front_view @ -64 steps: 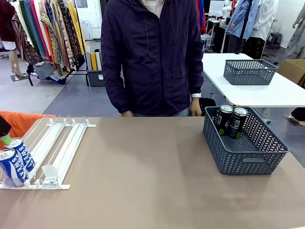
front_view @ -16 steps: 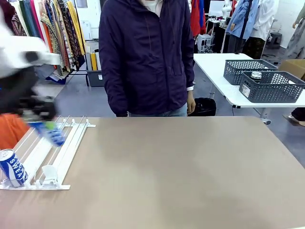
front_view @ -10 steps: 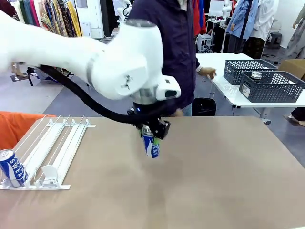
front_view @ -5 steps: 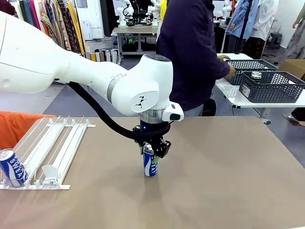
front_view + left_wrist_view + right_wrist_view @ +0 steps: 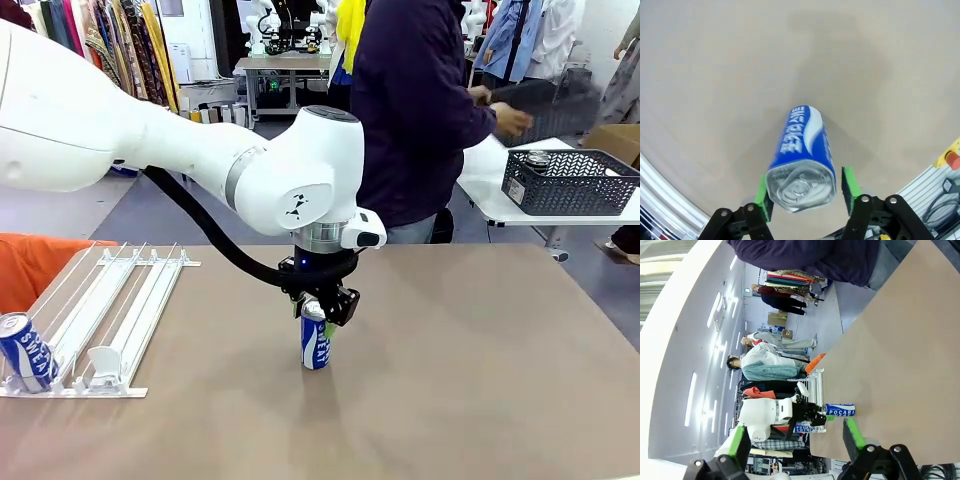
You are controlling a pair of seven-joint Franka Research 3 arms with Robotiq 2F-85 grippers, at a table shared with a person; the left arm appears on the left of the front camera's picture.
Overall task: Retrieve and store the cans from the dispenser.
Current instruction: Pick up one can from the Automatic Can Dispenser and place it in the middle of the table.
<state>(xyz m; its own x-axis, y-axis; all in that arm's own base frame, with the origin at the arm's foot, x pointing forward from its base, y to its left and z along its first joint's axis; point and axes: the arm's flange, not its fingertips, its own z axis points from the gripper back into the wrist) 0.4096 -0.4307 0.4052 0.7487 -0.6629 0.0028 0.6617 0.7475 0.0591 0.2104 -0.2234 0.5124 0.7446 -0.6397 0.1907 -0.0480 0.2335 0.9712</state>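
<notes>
In the middle of the front view, the left gripper (image 5: 318,310) hangs straight down over a blue can (image 5: 316,345), which stands upright on the brown table (image 5: 480,380). In the left wrist view the green pads (image 5: 847,182) sit on both sides of the can's silver top. The one at lower left is against the can, and the one at lower right shows a thin gap. So the jaws are narrow but loosened around the can, not pressing it.

The second blue can (image 5: 25,350) stands in the white dispenser (image 5: 120,310), at the near end in the lower left of the front view.

In the right wrist view the right gripper (image 5: 795,424) has its fingers spread wide with nothing between them.

A person (image 5: 420,110) in a dark jacket stands behind the table, turned toward the upper right of the frame. There a grey basket (image 5: 570,182) sits on another white table.
</notes>
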